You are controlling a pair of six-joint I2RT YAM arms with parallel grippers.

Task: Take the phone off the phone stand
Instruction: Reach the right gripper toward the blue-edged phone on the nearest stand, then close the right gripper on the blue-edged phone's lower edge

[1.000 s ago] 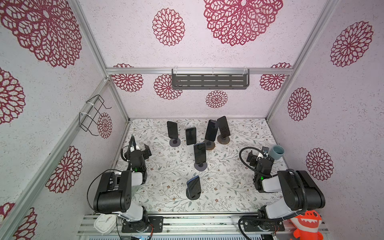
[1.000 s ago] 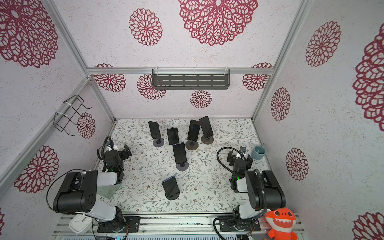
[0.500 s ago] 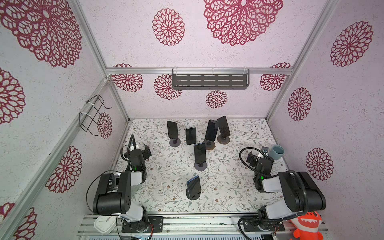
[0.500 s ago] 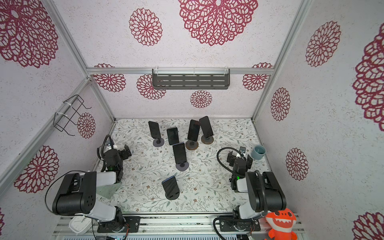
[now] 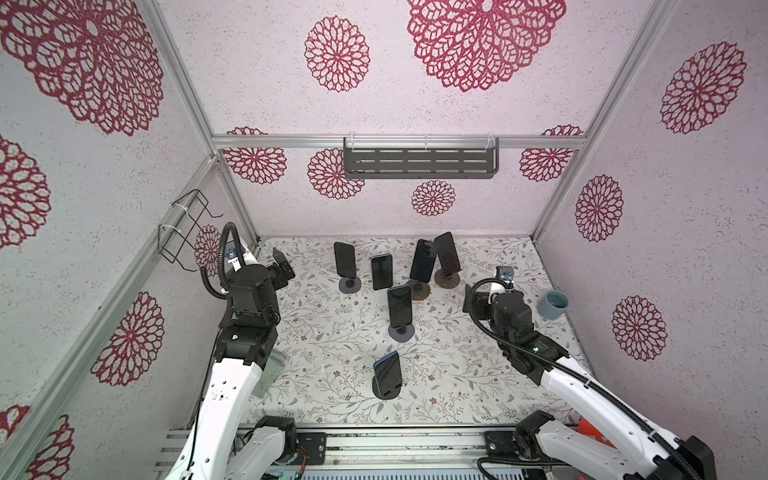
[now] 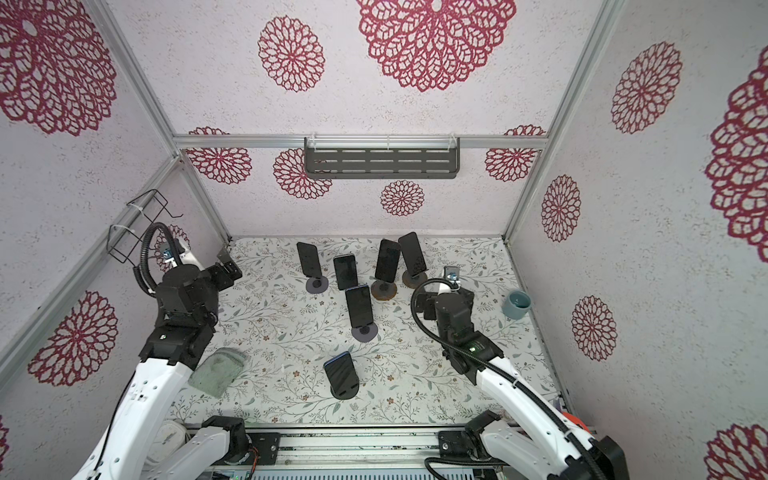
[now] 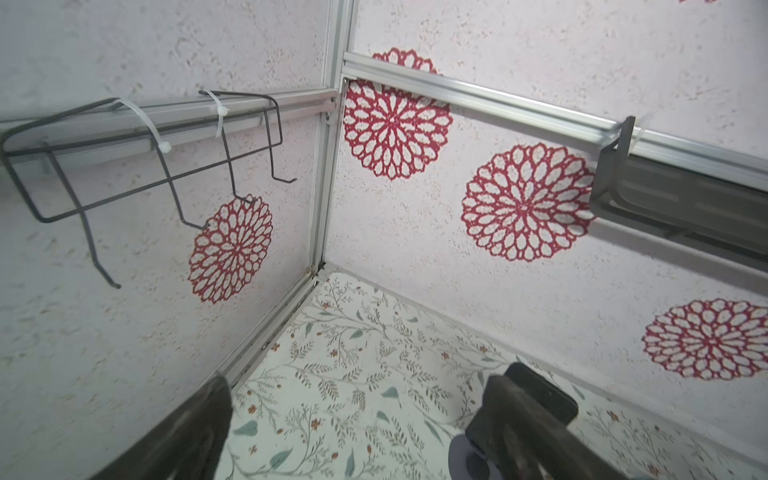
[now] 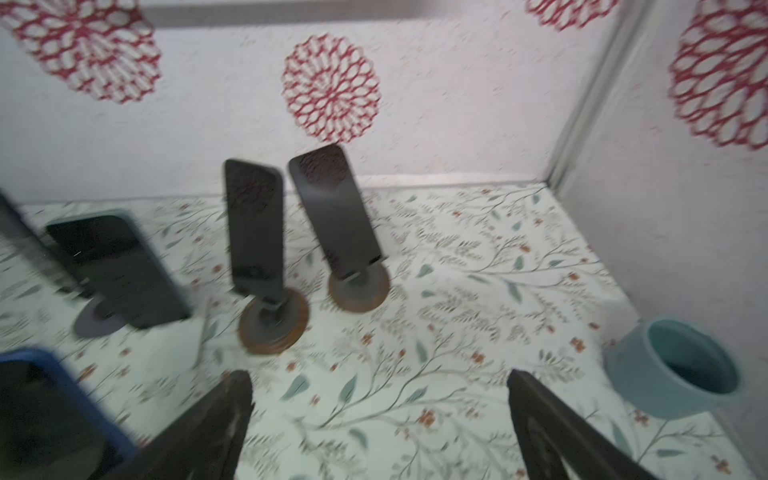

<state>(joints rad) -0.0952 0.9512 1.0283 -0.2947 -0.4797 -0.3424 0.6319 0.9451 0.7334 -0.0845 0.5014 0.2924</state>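
Currently left pincer [image 7: 361,415], right pincer [image 8: 378,382] wide, empty; phones [image 5: 400,305] on stands [image 5: 400,332] apart.

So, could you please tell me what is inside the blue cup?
Nothing shows inside the cup: only its dark bottom. Its near wall covers part of that.

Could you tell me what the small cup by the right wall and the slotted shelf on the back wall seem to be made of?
The cup looks like ceramic or smooth plastic: blue-grey, thick-walled, softly matte; blur leaves it open. The shelf looks like dark grey painted sheet metal, possibly plastic: thin, flat, evenly slotted, matte.
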